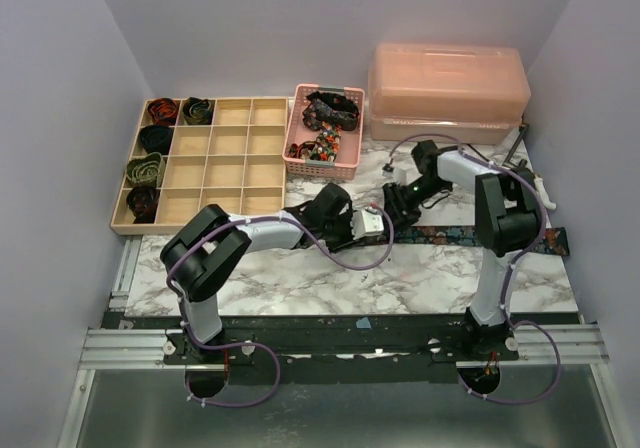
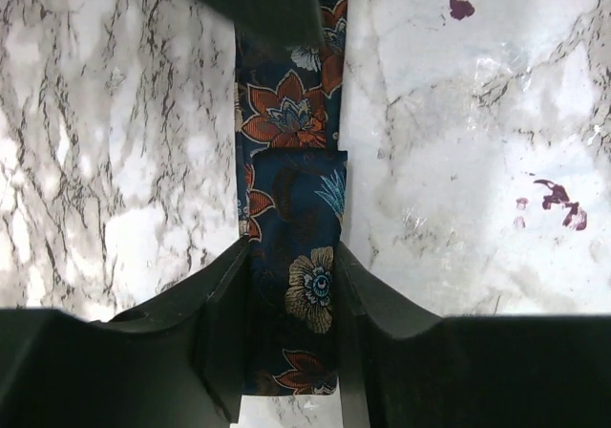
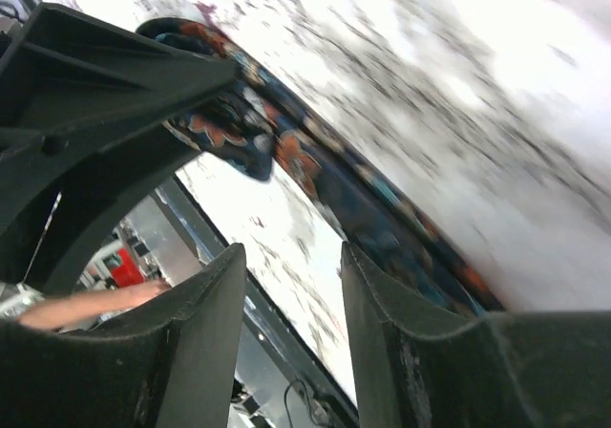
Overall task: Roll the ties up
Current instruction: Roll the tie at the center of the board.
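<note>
Lavender walls [image 1: 60, 88] enclose a marble table [image 1: 300, 278]. Only the overhead view shows the peach box [image 1: 447, 83] at 1 o'clock, the wooden tray [image 1: 230, 143] at 10 holding coiled ties [image 1: 145, 170], and the pink basket [image 1: 297, 156] at 12. The floral tie [image 2: 286, 113] runs from the centre toward 3 o'clock. Both wrist views show the left gripper [image 2: 291, 266] narrowed onto the tie's folded end. The blurred right wrist view shows the right gripper [image 3: 291, 251] parted, holding nothing.

Left hand [image 2: 291, 256] narrow, right hand [image 3: 291, 256] agape
</note>
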You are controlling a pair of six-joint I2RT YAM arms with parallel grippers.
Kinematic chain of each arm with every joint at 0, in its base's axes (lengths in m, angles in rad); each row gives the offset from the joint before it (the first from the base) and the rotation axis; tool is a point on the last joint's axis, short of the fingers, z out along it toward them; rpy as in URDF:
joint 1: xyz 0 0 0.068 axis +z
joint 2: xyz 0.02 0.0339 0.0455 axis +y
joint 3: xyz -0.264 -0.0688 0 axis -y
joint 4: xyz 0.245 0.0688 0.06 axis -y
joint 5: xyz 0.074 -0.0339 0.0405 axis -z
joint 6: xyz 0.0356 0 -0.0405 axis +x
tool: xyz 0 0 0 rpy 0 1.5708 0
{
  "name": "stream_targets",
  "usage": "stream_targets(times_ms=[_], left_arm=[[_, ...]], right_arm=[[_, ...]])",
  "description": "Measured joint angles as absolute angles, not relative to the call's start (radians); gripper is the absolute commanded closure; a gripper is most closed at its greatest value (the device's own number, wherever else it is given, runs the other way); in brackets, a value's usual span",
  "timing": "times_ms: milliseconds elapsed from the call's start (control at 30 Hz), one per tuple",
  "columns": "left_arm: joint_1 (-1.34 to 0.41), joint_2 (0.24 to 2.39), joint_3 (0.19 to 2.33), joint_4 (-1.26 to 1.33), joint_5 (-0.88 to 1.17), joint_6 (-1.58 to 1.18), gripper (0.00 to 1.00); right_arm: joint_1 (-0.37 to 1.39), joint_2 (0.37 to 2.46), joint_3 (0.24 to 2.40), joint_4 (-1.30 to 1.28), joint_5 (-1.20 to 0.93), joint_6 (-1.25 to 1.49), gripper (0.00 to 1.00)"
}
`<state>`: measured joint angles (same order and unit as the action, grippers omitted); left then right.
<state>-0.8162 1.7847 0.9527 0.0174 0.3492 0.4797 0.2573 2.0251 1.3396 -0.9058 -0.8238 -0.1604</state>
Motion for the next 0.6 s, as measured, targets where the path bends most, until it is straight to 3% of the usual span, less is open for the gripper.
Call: stream_targets(times_ms=[367,600], left_arm=[[-0.859,1.871,1.081,-0.052,0.376,0.504,0.72],[-0.863,1.918,1.143,-0.076,0.426,0.490,0.76]], right_arm=[[-0.147,1.941,1.338,-1.037,-0.584,-0.337,0.63],[-0.269,1.943,1.306,-1.096,-0.414,-0.475,0.70]])
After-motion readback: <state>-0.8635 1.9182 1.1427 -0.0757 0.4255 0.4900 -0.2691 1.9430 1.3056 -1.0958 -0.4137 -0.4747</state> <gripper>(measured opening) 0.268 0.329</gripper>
